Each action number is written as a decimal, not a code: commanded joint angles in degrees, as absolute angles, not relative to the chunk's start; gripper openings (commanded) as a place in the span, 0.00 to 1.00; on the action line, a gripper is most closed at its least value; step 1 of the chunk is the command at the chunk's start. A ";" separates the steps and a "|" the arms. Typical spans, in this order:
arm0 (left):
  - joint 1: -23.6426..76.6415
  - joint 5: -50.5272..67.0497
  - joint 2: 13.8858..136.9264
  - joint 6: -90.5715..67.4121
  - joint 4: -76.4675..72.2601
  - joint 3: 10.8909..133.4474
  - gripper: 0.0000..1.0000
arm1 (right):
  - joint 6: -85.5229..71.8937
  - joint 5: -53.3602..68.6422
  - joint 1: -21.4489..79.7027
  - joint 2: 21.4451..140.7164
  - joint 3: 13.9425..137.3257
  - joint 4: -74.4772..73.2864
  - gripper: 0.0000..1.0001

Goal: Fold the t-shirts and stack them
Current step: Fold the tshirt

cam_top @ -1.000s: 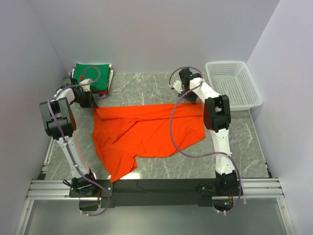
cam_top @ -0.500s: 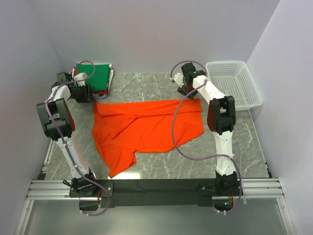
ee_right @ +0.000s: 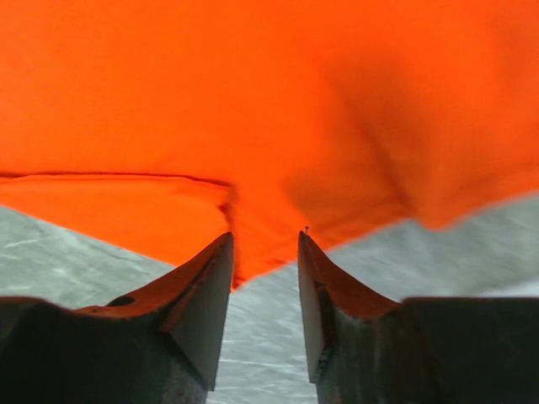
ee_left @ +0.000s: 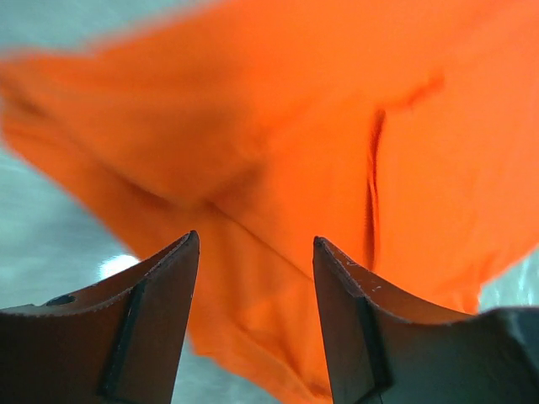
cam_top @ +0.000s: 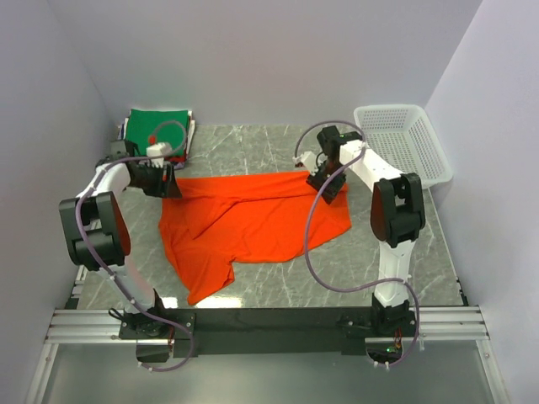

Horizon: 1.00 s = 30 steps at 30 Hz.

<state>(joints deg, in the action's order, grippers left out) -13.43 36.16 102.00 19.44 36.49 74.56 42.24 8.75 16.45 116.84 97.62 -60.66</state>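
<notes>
From above, the orange t-shirt (cam_top: 253,223) lies spread and rumpled on the grey marble table (cam_top: 253,147), with one sleeve trailing towards the near edge. The left gripper (cam_top: 171,185) sits low at its far left corner and the right gripper (cam_top: 327,189) over its far right part. A folded stack with a green t-shirt (cam_top: 160,126) on top rests in the far left corner, and a white basket (cam_top: 396,109) stands at the far right. In the left wrist view, blurred, the left gripper (ee_left: 256,238) has its jaws well apart, with orange cloth (ee_left: 278,109) and a little marble showing beyond the gap. In the right wrist view, the right gripper (ee_right: 264,236) has its jaws apart by a narrower gap; a point of the shirt's edge (ee_right: 269,93) reaches down between the tips, with bare marble (ee_right: 109,261) below.
</notes>
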 commanded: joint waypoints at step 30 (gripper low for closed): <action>-8.79 30.85 107.40 19.16 31.55 67.50 0.57 | 42.80 12.75 18.46 116.29 88.78 -61.43 0.00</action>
<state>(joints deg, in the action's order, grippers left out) -8.80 31.55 105.86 19.62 32.51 66.78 41.85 12.12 18.24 119.26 90.56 -59.24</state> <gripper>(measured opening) 0.571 0.032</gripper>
